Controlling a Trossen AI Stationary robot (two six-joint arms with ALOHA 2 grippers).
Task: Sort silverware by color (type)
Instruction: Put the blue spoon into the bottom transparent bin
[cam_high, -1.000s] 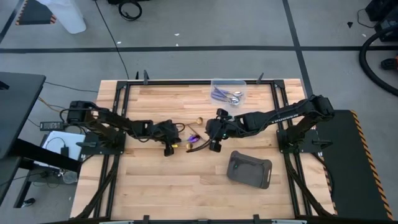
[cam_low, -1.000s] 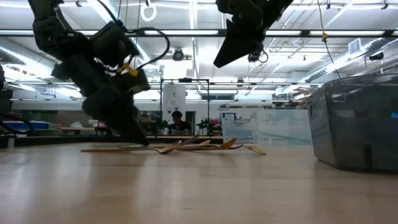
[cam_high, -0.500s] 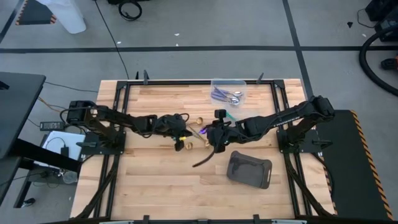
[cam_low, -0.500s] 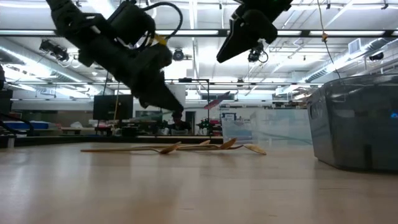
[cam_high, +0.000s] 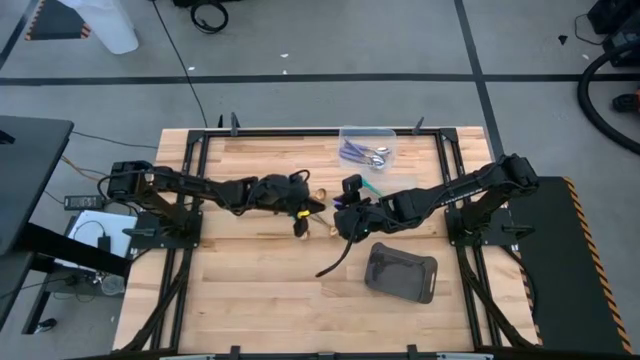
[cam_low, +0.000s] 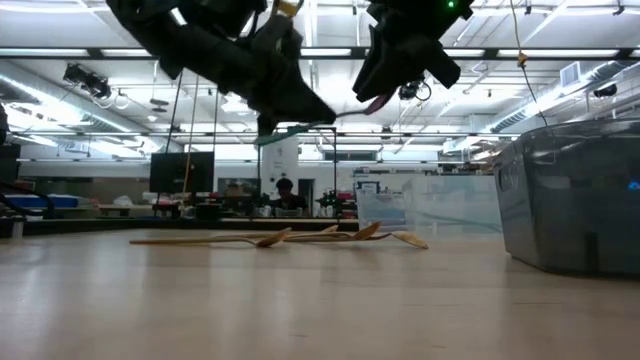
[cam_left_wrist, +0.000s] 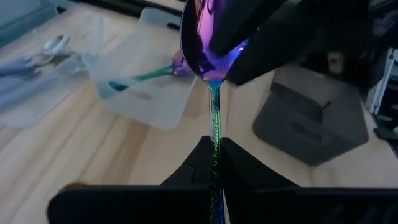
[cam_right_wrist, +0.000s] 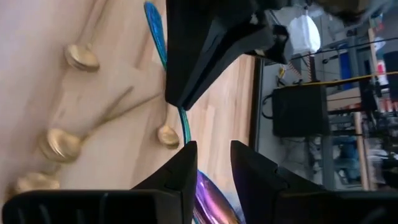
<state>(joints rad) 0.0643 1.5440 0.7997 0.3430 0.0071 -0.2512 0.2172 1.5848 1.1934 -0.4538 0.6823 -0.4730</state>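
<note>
One iridescent teal-purple spoon (cam_left_wrist: 213, 93) hangs in the air between my two grippers, above the middle of the table. My left gripper (cam_left_wrist: 214, 146) (cam_high: 301, 213) is shut on its handle. My right gripper (cam_right_wrist: 213, 155) (cam_high: 341, 207) faces it from the right and is part open around the spoon's bowl. In the low view the spoon (cam_low: 310, 125) lies almost level, high above the wood. Several gold spoons (cam_right_wrist: 59, 144) (cam_low: 290, 238) lie flat on the table under the grippers. A second iridescent spoon (cam_left_wrist: 149, 73) lies in a clear tub (cam_left_wrist: 155, 102). My left gripper pinches the spoon's slim handle (cam_left_wrist: 213, 127) between its two fingers, which lie along it and come level from the table's left. The spoon is lifted clear and sticks out ahead of the fingers. My right gripper has the spoon's bowl (cam_right_wrist: 211, 198) between its two fingers (cam_right_wrist: 183, 171), coming from the table's right. One finger (cam_left_wrist: 261, 37) overlaps the bowl's edge (cam_left_wrist: 202, 43).
A clear tub with lilac-handled spoons (cam_high: 367, 148) stands near the far edge. A dark grey tray (cam_high: 402, 272) sits near the right front. A dark cable (cam_high: 335, 262) hangs from the right arm. A large dark grey tub (cam_low: 575, 190) fills the low view's right.
My left gripper has risen from table height with the iridescent spoon and moved toward the table's right and far side, up to the right gripper. The spoon is lifted clear and its bowl now sits at the right gripper's fingers. The gold spoons have stayed in place.
</note>
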